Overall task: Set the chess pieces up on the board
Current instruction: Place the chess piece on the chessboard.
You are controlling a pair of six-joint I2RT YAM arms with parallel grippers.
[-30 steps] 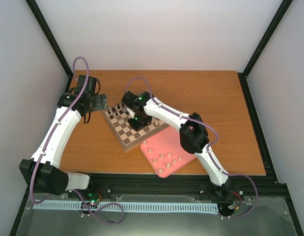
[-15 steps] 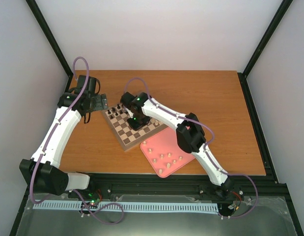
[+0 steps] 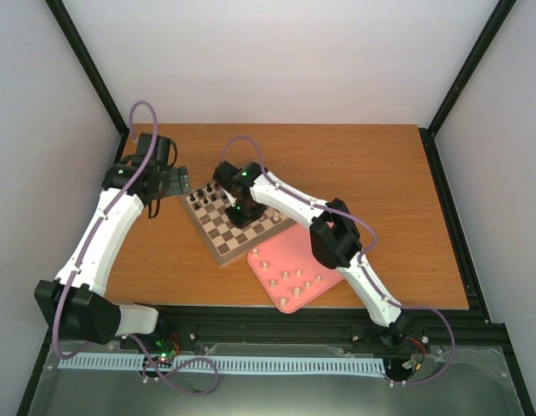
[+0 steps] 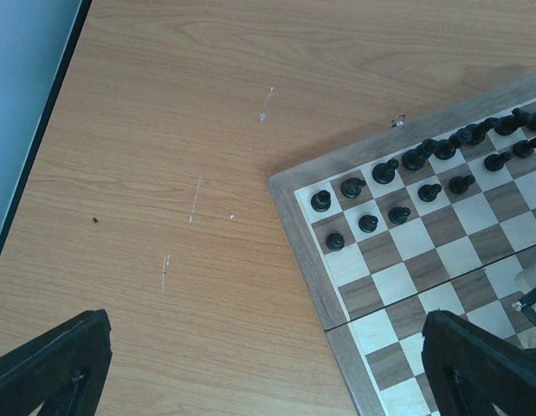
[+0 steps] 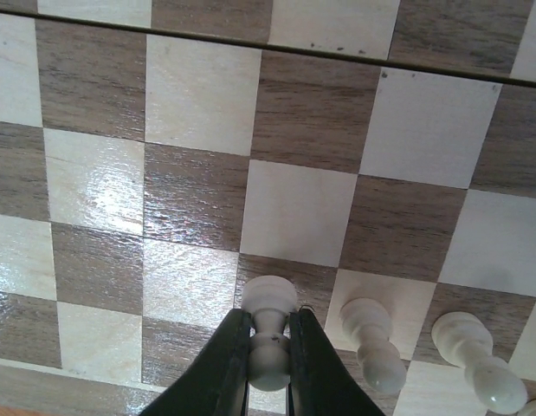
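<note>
Right elbow and hand have shifted; my right gripper (image 5: pixel 269 347) pinches a pale pawn (image 5: pixel 269 299) over the board (image 5: pixel 302 113), two more pawns (image 5: pixel 371 334) standing at its 3 o'clock, most pale pieces (image 3: pixel 295 279) left on the pink tray (image 3: pixel 289 251).

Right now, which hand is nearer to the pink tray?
Right. The right hand, gripping a chess piece, is over the board beside the pink tray; the left hand hovers off the board's far left corner.

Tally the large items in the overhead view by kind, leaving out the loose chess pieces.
Robot arms: 2 (left arm, right arm)
Chessboard: 1
Pink tray: 1
Total: 4
</note>
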